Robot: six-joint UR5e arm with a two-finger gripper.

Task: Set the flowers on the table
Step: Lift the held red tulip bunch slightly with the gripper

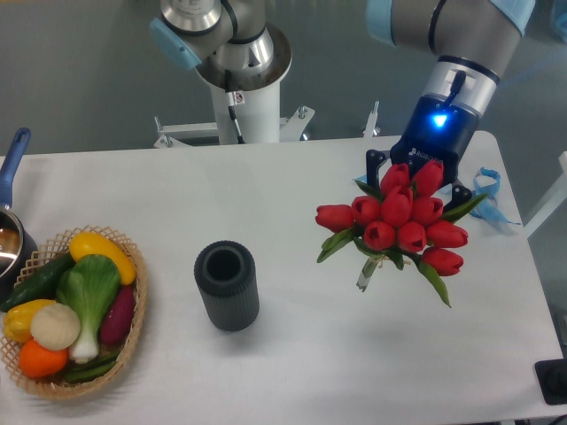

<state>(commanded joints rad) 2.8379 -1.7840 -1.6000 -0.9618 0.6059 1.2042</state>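
You have the tulips up in the air over the right part of the tabletop. The red heads bunch toward the camera, green leaves splay out to the sides, and a short piece of pale stem shows just under the bunch. Whether any part of the flowers touches the tabletop you cannot tell from this angle, but the heads sit clearly above the surface.

Your claw is behind and above the bunch, on the black wrist piece with the blue light glowing on it. The flowers hide its fingers almost entirely, so you cannot tell how far apart they stand or where they grip. The bunch hangs right at the claw and nothing else seems to carry it.

Near the middle of the tabletop stands a dark ribbed cylindrical vase, upright, its mouth open, well apart from the tulips. On the left, a wicker basket holds vegetables: a yellow pepper, a green leafy one, a purple one, an orange one and a pale round one. At the far left edge, just beside the basket, you see part of a pot with a blue handle. A light blue ribbon lies near the right edge, behind the flowers.
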